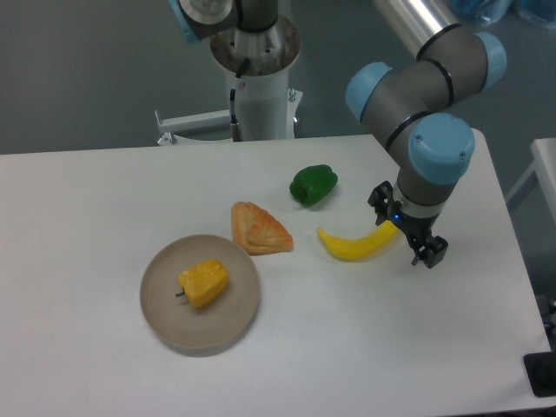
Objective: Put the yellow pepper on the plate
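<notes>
The yellow pepper (204, 282) lies on its side inside the plate (165, 326) at the front left of the table, its dark stem pointing left. My gripper (405, 225) hangs far to the right of the plate, over the right tip of the banana (354, 246). Its two black fingers (431, 253) stand apart, so it is open and holds nothing.
A green pepper (313, 184) sits behind the banana. A triangular pastry (258, 228) lies between the plate and the banana. The arm's white base column (259, 87) stands at the back edge of the table.
</notes>
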